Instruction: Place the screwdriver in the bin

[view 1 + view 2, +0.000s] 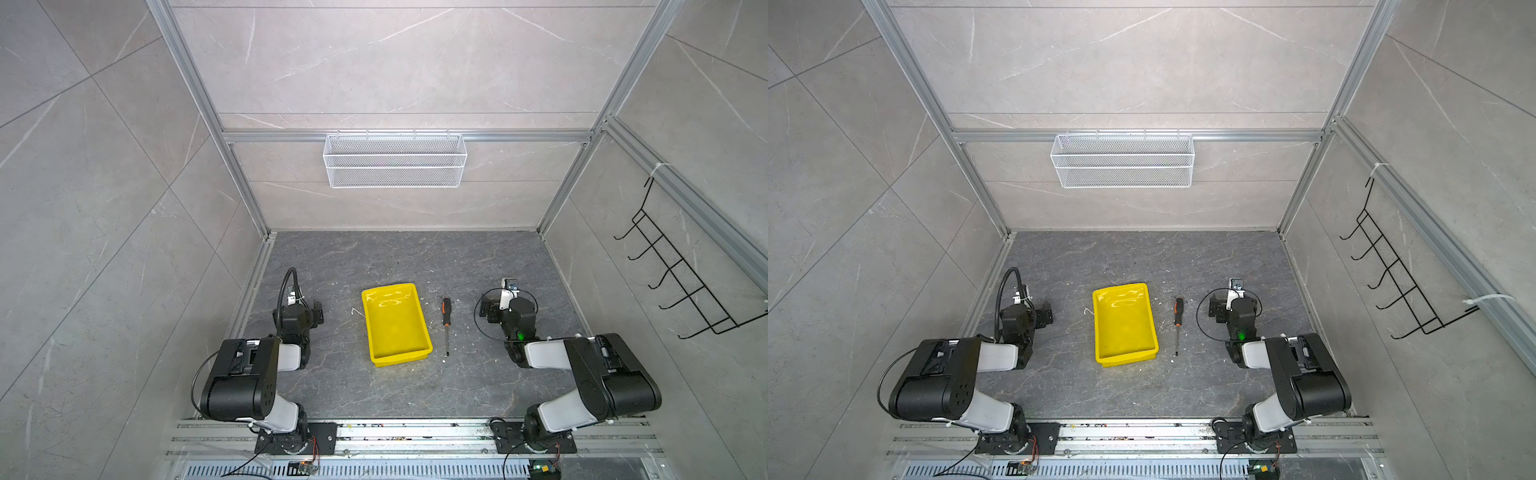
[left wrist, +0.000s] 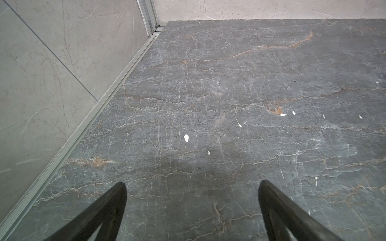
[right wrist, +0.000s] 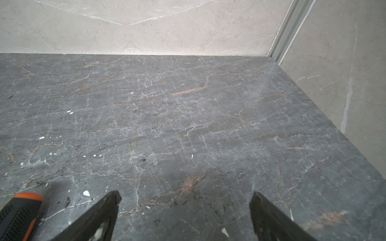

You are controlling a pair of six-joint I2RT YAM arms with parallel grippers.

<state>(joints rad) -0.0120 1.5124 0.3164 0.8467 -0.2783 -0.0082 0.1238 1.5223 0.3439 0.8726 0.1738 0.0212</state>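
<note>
Screwdriver (image 1: 446, 324) flat on worktop (image 1: 374, 395), shaft toward front edge, just beside bin (image 1: 395, 332); right claw (image 3: 185, 197) nearer, spread wide, empty; left claw (image 2: 192, 184) beyond bin, likewise wide

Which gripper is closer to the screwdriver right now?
Right. The right gripper sits just right of the screwdriver, by its handle. The left gripper is beyond the bin, on its left side.

Left end effector (image 2: 192, 187) and right end effector (image 3: 186, 196) both spread wide, empty, angled downward.
</note>
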